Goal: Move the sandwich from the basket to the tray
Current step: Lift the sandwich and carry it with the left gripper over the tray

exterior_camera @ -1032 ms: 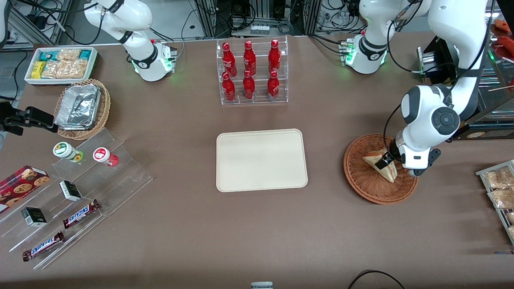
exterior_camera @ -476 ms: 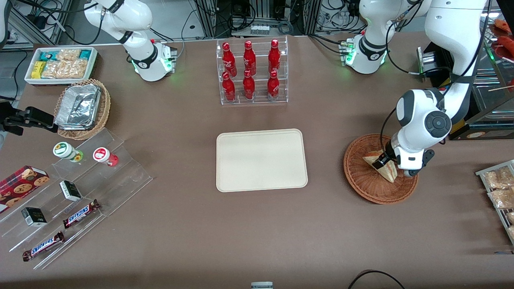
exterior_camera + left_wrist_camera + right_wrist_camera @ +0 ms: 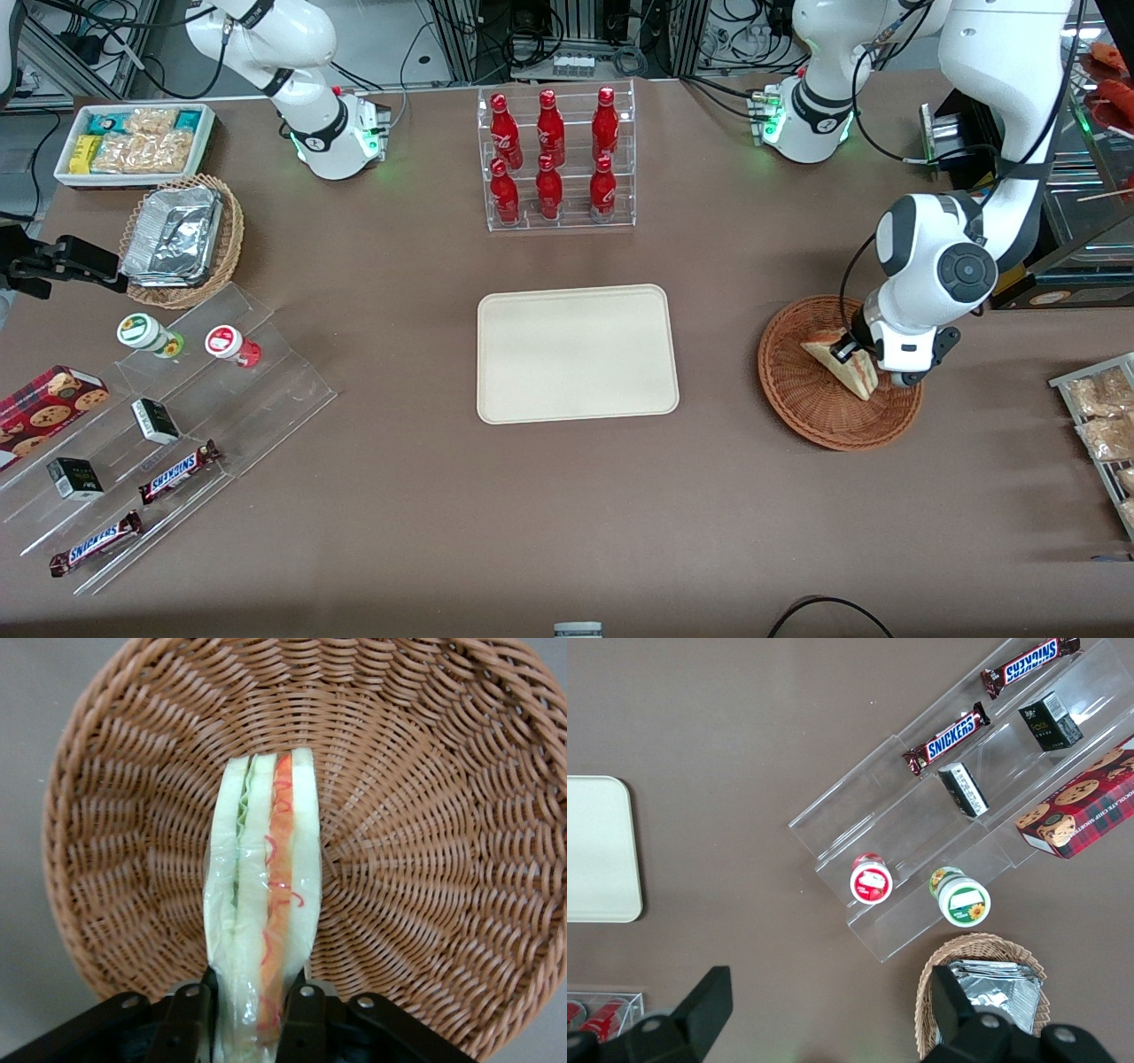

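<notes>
— Since the sandwich (image 3: 262,904) stands on edge inside the basket (image 3: 425,859), where to hold it?
— Across the bread faces; the gripper (image 3: 248,1014) already pinches it there. It looks light, soft, film-wrapped and slippery, so squeeze gently.

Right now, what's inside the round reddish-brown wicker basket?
The round reddish-brown wicker basket holds one triangular wrapped sandwich, cut edge showing red, orange and green filling. The left gripper is shut on its end. The weave under the sandwich is covered.
</notes>
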